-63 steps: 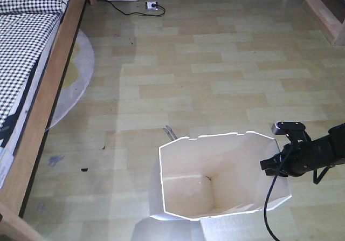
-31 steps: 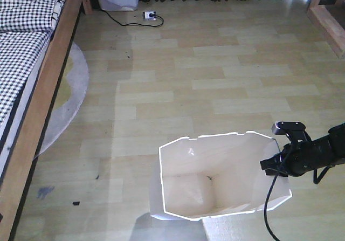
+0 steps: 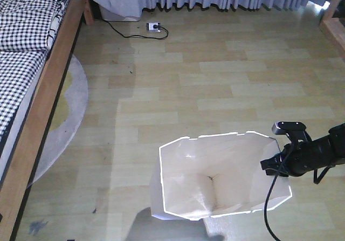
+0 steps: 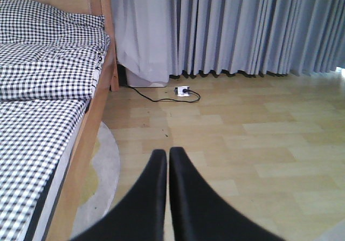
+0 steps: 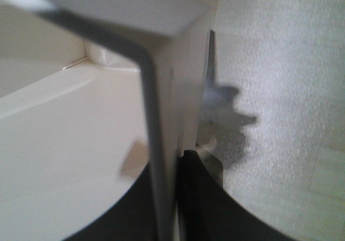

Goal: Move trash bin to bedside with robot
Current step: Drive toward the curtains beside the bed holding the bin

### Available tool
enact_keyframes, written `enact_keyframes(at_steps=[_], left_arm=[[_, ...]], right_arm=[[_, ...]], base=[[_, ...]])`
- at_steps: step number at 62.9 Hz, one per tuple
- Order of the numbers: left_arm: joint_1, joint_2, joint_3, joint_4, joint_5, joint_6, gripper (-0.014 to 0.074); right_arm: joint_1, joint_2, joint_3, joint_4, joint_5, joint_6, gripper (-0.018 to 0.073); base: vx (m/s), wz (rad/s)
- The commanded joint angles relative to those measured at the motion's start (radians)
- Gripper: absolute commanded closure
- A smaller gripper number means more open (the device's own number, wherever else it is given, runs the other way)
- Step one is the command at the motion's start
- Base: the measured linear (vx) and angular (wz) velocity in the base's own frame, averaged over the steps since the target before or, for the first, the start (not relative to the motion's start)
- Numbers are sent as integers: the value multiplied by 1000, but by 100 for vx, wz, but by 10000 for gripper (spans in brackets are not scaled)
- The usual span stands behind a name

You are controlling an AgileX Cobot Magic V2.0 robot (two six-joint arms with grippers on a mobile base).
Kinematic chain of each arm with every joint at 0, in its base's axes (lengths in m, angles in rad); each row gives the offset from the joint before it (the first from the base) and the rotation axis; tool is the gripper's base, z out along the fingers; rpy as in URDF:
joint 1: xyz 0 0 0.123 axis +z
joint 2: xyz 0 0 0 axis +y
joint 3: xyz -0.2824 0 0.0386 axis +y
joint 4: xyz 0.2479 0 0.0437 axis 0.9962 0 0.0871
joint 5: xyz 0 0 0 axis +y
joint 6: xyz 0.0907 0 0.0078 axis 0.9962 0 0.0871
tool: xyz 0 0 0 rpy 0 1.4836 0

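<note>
Plank floor (image 3: 215, 90): right end effector (image 5: 167, 164) pinches trash bin (image 3: 188, 171) wall, fingers (image 5: 202, 203) blurred; left end effector (image 4: 163, 153) pressed together.

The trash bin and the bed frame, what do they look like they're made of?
The trash bin looks like thin white plastic, smooth and slightly glossy: its wall is a slim sheet with crisp angular corners, cream inside. The bed frame looks like light-brown wood, probably with a satin finish; the grain is too faint to confirm.
</note>
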Motion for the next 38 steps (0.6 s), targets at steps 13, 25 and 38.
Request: enact_keyframes(at_steps=[13, 25, 38], left_arm=[[-2, -14, 19, -3, -69, -4, 603], [-2, -14, 19, -3, -69, -4, 603], [-2, -14, 19, -3, -69, -4, 603]], right_arm=[[-2, -63, -11, 50, 193, 6, 564], [-2, -63, -11, 50, 193, 6, 564], [-2, -63, -11, 50, 193, 6, 564]], base=[[35, 9], [33, 7], [32, 6]])
